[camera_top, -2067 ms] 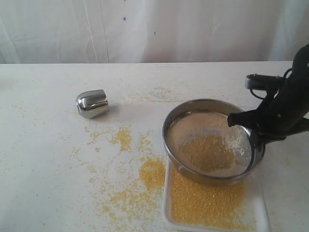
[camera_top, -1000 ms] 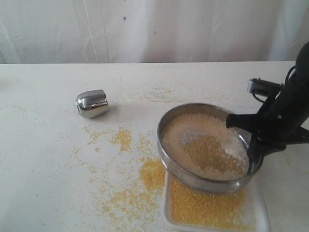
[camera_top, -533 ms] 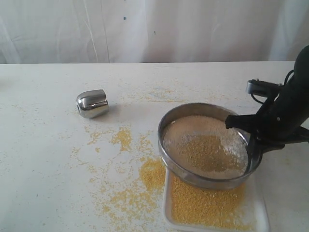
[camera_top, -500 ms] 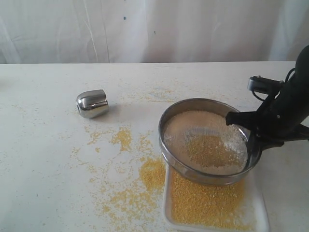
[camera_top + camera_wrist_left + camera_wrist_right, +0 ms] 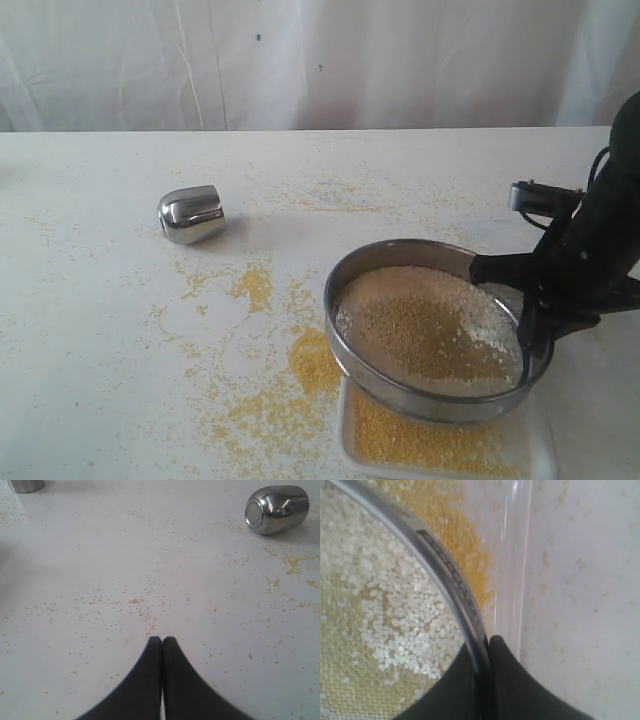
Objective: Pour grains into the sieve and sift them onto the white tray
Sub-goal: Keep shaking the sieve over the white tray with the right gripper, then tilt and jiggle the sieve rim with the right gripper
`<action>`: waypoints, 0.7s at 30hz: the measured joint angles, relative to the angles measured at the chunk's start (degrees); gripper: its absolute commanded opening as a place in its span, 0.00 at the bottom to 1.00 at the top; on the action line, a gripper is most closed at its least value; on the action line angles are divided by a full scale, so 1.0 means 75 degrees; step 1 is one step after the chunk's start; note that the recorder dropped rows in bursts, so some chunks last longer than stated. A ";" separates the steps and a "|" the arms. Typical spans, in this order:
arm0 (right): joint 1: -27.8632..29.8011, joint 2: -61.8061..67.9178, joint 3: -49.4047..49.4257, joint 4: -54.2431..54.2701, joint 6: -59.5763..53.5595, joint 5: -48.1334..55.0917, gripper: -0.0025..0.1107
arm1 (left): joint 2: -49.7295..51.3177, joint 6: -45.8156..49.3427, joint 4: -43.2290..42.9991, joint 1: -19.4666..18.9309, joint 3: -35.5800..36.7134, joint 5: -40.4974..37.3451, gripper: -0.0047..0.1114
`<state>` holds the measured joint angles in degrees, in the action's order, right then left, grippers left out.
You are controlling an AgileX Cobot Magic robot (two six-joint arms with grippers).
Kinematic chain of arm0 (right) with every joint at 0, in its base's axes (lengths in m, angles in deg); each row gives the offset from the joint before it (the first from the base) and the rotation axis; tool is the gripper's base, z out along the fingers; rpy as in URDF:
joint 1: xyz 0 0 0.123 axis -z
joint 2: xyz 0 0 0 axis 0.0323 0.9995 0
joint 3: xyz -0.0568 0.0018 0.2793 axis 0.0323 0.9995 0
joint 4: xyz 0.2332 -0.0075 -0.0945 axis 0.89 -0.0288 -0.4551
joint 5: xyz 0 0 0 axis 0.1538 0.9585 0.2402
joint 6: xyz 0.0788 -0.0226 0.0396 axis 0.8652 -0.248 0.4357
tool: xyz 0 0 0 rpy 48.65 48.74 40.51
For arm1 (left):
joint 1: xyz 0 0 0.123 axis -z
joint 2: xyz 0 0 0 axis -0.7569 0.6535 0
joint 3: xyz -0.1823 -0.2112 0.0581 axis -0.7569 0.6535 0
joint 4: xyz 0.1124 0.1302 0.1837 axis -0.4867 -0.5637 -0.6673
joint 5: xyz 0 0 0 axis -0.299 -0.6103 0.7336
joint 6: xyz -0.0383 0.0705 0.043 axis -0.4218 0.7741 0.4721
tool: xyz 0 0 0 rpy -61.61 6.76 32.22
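Note:
The wide steel sieve (image 5: 345, 335) hangs tilted above the white tray (image 5: 345, 430), my right gripper (image 5: 524, 318) shut on its rim at the right side. Pale coarse bits and yellow grains (image 5: 425, 325) lie on its mesh. Fine yellow grains (image 5: 420, 445) cover the tray below. In the right wrist view the sieve rim (image 5: 445, 575) runs between the black fingers (image 5: 507, 680), with whitish grains (image 5: 395, 615) inside and the tray's rim (image 5: 512, 575) beyond. My left gripper (image 5: 162, 639) is shut on nothing, over bare table.
A small shiny steel cup (image 5: 190, 214) lies on its side at the back left, also in the left wrist view as the cup (image 5: 277, 509). Spilled yellow grains (image 5: 315, 360) are scattered on the table left of the tray. A second steel object (image 5: 25, 485) sits at that view's corner.
The sieve has moved over the tray and now sits nearer the front edge. The grains inside have spread. The left gripper and cup have not moved.

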<state>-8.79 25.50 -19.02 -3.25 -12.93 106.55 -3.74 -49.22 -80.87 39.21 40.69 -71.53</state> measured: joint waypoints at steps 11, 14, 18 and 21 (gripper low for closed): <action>-0.0001 0.0000 0.0041 0.0078 0.0035 -0.0625 0.02 | 0.0000 0.0000 0.0000 0.0000 0.0000 0.0000 0.04; 0.0014 -0.0031 -0.0006 0.0187 0.0119 0.0031 0.02 | 0.0000 0.0000 0.0000 0.0000 0.0000 0.0000 0.04; -0.0001 -0.0015 0.0093 0.0139 0.0004 -0.0069 0.02 | 0.0000 0.0000 0.0000 0.0000 0.0000 0.0000 0.04; -0.0001 -0.0015 0.0013 0.0214 0.0088 -0.0596 0.02 | 0.0000 0.0000 0.0000 0.0000 0.0000 0.0000 0.04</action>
<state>-8.80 25.38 -18.93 -1.64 -12.27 102.08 -3.74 -49.22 -80.87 39.21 40.69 -71.53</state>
